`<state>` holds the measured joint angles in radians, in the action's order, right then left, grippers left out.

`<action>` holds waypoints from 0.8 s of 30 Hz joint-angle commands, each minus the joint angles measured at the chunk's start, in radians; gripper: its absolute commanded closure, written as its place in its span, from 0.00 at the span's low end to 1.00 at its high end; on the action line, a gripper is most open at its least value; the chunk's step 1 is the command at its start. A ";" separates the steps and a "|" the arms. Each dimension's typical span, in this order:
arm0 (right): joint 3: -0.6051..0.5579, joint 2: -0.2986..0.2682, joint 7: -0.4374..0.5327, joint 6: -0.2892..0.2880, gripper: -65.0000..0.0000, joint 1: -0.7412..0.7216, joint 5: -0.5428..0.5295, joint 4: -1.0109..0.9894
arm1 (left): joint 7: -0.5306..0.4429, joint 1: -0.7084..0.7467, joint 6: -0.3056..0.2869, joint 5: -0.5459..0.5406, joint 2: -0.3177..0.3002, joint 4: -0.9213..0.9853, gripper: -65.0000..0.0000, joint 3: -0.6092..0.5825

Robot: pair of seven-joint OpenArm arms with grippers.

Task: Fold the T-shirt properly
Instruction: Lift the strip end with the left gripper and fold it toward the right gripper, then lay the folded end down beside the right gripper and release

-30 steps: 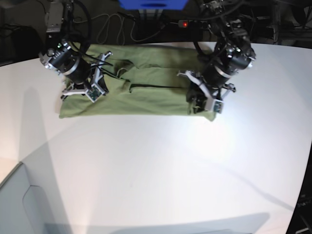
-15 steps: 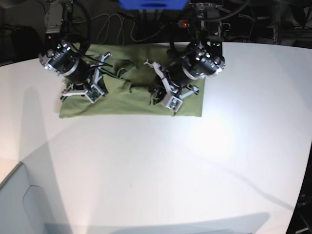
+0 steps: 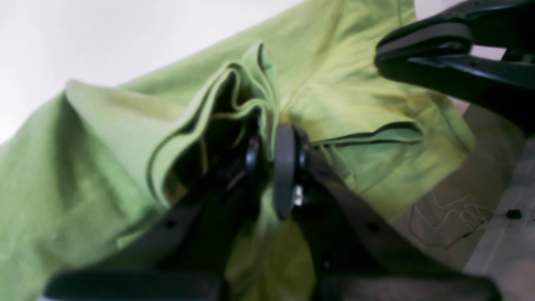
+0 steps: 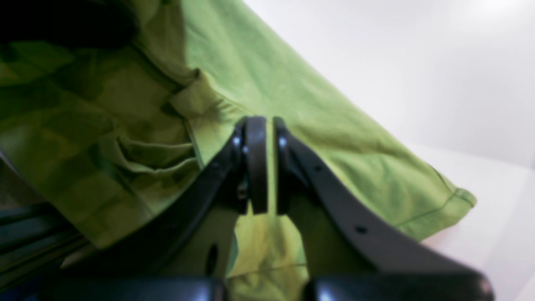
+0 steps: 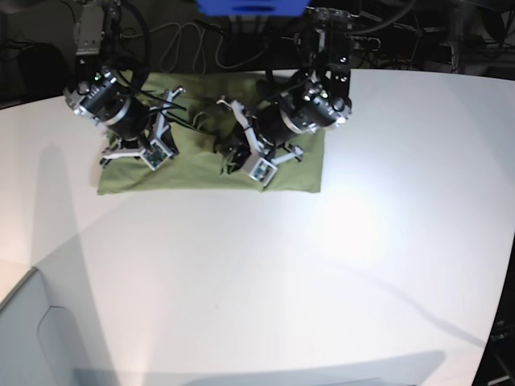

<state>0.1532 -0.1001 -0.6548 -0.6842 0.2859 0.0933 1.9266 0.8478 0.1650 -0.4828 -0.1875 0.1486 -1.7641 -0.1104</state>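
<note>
I am watching the olive-green T-shirt point(image 5: 201, 161) lying along the far side of the white table point(image 5: 265, 281), already narrowed into a long band, so I judge the lengthwise folds to be done. What I am working on now looks like the crosswise fold.

My left gripper point(image 3: 271, 163) is pinching a bunched stack of cloth edges between its pads, with the layers fanning upward from the grip; in the base view it is sitting over the middle of the band with that end doubled over. My right gripper point(image 4: 265, 167) is hovering closed and empty above the fabric near the opposite end, and a hemmed corner is lying flat on the table just beyond it.

In my judgement the task is past halfway. Still to do: laying the carried end down squarely on the rest, releasing the left grip, and perhaps one more fold to make a compact packet. The bunched layers could land wrinkled.
</note>
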 commanded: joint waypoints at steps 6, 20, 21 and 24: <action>0.001 -0.026 0.022 -0.014 0.99 -0.007 -0.013 0.015 | -0.026 -0.020 -0.003 -0.025 0.008 0.008 1.00 -0.005; 0.001 -0.026 0.020 -0.014 0.99 -0.007 -0.013 0.015 | -0.026 -0.054 -0.003 -0.027 0.008 0.049 1.00 -0.019; 0.001 -0.026 0.020 -0.014 0.99 -0.007 -0.013 0.015 | -0.026 -0.054 -0.003 -0.027 0.008 0.054 1.00 -0.019; 0.001 -0.026 0.020 -0.014 0.99 -0.006 -0.013 0.015 | -0.026 -0.063 -0.003 -0.027 0.008 0.056 1.00 -0.019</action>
<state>0.1513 -0.1215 -0.6544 -0.6842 0.2859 0.0963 1.9263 0.8410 0.1181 -0.4824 -0.1940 0.1490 -1.6943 -0.1268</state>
